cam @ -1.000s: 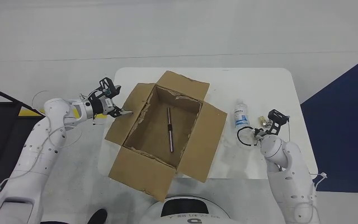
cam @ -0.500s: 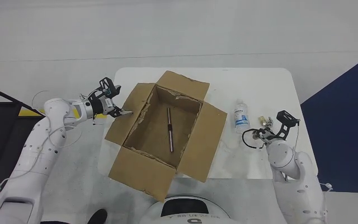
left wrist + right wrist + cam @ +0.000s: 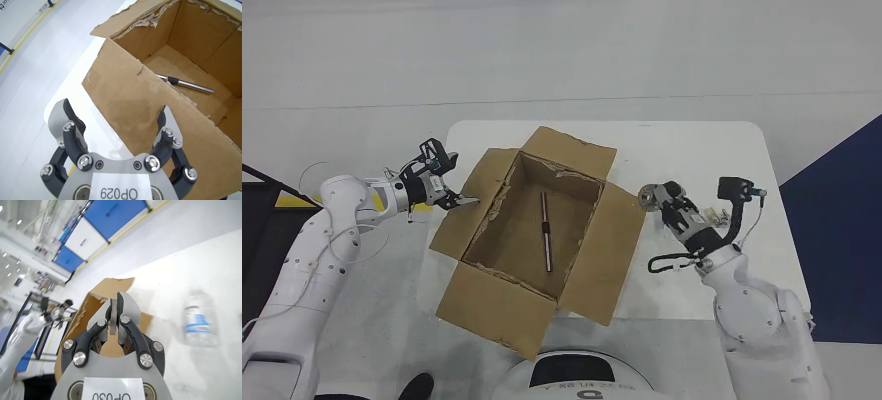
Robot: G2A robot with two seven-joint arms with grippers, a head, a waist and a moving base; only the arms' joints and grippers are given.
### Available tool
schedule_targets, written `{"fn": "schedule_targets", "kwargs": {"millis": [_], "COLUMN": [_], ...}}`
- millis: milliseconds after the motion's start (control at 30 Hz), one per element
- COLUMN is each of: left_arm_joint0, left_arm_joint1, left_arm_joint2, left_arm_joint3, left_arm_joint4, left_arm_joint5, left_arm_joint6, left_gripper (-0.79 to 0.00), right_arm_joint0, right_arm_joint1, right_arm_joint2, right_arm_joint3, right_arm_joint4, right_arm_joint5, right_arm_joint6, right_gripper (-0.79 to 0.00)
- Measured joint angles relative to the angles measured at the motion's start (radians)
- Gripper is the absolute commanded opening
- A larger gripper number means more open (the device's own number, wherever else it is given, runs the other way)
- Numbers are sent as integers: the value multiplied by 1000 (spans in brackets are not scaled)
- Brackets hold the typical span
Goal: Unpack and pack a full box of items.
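The open brown cardboard box (image 3: 620, 238) sits on the left half of the white desk (image 3: 702, 150). All four flaps are splayed outward, probably so that both arms can reach in from the sides. Its top edges are torn and ragged, showing frayed corrugated layers, and its walls are creased but upright. One item lies flat on the box floor: a slender silver metal rod with a dark band (image 3: 546, 232), running roughly front to back.

The right gripper (image 3: 652, 193) hangs over the outer edge of the box's right flap. It is clamped on a small flat grey metal piece (image 3: 112, 321), pinched edge-on between the pads. Holding it there looks like a carry toward the opening, so this is probably the packing half of the job, with most items not yet in. A clear plastic bottle with a blue-and-white label (image 3: 200, 321) rests on the desk near that flap and seems to be waiting its turn.

The left gripper (image 3: 464, 198) holds nothing, its fingers spread apart. It sits just beside the left flap, near its edge, perhaps ready to steady the cardboard.
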Motion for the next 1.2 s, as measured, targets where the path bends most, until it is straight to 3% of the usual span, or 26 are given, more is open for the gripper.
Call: {"fn": "schedule_targets", "kwargs": {"millis": [233,467,667,767,967,1033,1067,1200], "left_arm_joint0": [0,0,0,0,0,0,0,0], "left_arm_joint1": [0,0,0,0,0,0,0,0], "left_arm_joint2": [0,0,0,0,0,0,0,0], "left_arm_joint3": [0,0,0,0,0,0,0,0], "left_arm_joint4": [0,0,0,0,0,0,0,0], "left_arm_joint5": [0,0,0,0,0,0,0,0], "left_arm_joint6": [0,0,0,0,0,0,0,0], "left_gripper": [0,0,0,0,0,0,0,0], "right_arm_joint0": [231,460,598,660,745,763,773,799], "right_arm_joint1": [-19,-64,-110,-135,-184,-196,-204,-226], "right_arm_joint2": [-329,-622,-780,-836,-895,-905,-911,-924], "right_arm_joint3": [103,306,484,566,703,738,758,802], "right_arm_joint4": [-182,-475,-692,-735,-728,-727,-727,-737], "right_arm_joint5": [32,251,438,475,510,517,521,537], "right_arm_joint6": [121,173,303,404,494,504,511,530], "right_gripper": [-785,-785,-785,-785,-785,-748,-677,-551]}}
